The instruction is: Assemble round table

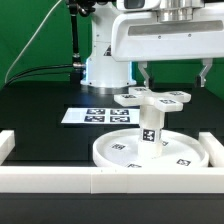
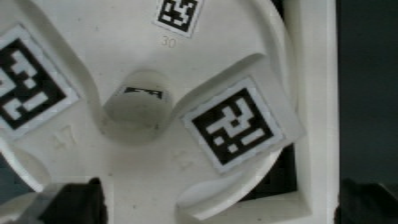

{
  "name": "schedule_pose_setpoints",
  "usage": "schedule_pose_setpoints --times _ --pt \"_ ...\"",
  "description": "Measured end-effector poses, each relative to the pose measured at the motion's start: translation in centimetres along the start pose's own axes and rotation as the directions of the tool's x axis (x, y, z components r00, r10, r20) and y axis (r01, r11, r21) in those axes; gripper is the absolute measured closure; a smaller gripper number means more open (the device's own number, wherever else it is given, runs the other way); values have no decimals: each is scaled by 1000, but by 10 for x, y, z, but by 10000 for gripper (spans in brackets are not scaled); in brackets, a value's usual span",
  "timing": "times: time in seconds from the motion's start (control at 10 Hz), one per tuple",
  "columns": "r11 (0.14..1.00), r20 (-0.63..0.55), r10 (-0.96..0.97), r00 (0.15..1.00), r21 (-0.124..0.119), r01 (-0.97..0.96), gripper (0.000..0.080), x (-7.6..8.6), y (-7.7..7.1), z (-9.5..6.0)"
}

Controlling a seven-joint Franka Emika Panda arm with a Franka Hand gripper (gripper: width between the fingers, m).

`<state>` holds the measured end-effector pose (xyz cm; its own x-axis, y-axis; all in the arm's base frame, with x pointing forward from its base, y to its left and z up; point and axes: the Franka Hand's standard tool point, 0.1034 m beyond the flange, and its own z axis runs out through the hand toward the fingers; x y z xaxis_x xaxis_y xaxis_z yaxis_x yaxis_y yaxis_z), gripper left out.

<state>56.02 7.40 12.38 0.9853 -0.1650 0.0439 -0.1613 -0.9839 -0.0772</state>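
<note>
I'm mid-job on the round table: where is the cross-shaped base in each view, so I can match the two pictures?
Exterior view: the cross-shaped base sits on top of the upright leg, above the round disc, below the gripper.
Wrist view: the base fills most of the picture, seen close from above.
Shared landmark: the square tags on the base's arms.

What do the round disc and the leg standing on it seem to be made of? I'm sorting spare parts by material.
Round disc: seemingly white plastic, smooth and matte, with an even moulded rim. Leg: apparently the same plain white plastic. Both carry black-and-white tags that look like flat printed stickers.
</note>
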Motion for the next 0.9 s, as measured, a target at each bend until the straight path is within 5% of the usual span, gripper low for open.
schedule_pose_setpoints --times 0.3,0.6,0.9 --pt "953 4 -303 953 -16 303 150 0 2 1" --pt "784 33 -618 785 -54 619 150 2 4 1" --pt "647 45 -759 649 -56 761 150 4 6 1"
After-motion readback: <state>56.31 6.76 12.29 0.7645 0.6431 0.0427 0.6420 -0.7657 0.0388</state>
